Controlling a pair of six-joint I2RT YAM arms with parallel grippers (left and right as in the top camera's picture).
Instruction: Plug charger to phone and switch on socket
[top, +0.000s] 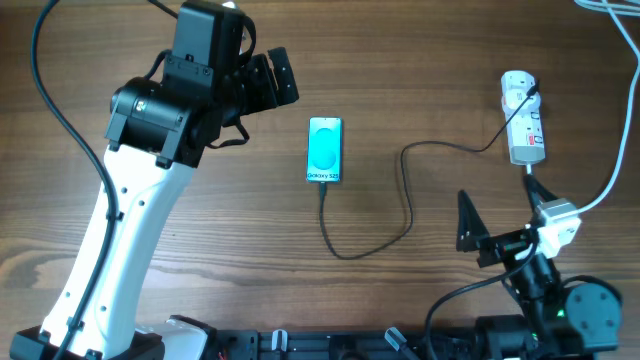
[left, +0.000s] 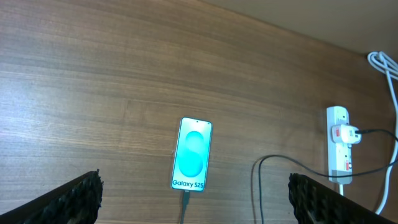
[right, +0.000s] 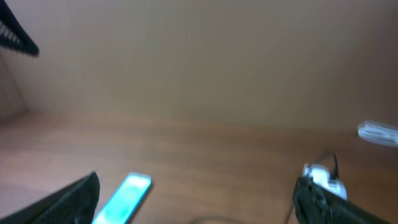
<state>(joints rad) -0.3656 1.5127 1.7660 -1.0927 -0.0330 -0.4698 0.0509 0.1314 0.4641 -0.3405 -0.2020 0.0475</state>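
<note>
Wood-grain desk (top: 420, 60) carries the phone (top: 325, 150), lying flat near the middle with its cyan screen up. We see the charger (top: 408, 200) meeting its lower short edge, then looping across to the white plug in the socket (top: 524, 125), well apart on the right arm's side beside a thick white cord (top: 627, 140). Left jaws are spread wide near the phone. Right jaws gape wide near the socket. Both hold nothing.

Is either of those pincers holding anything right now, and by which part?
Nothing is held. The left pincer and the right pincer are both open and empty; the phone lies on the table, apart from both.
</note>
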